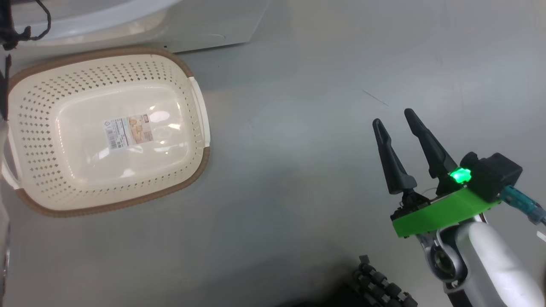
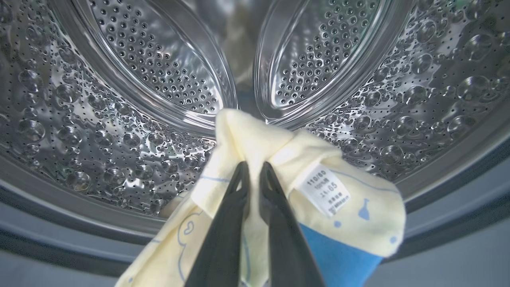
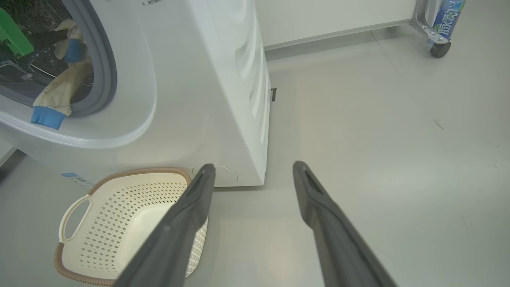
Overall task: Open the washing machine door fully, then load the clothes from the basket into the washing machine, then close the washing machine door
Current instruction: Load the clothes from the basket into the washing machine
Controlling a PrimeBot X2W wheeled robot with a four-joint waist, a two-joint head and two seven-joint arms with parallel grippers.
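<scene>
Plainly, the loading step is under way. The left gripper's (image 2: 252, 165) two long dark fingers are pinched together on a small soft cream-yellow garment with blue outline prints and bright blue trim (image 2: 358, 199). The cloth bunches around their tips, its white size tag facing the camera. It hangs in the mouth of the steel perforated drum (image 2: 99, 131), above the drum's lower wall, so a release here would probably drop most of it inside.

In the right wrist view, the mouth of the big white front-loading washing machine (image 3: 191, 99) stands uncovered. Cream-yellow cloth trails down across the grey rubber gasket (image 3: 107, 59), with a blue cuff hanging over the front lip. That tail looks likely to snag or slip out unless the arm carries it deeper before letting go.

The small cream-white perforated plastic basket with a brown rim band (image 1: 38, 128) sits on the grey floor (image 1: 298, 149) just beside the machine's front. It holds no clothes, and its base sticker is in plain sight.

The right gripper (image 1: 393, 118) hovers over the floor well apart from the basket. Its fingers are spread wide and hold nothing, apparently parked clear of the left arm's path.
</scene>
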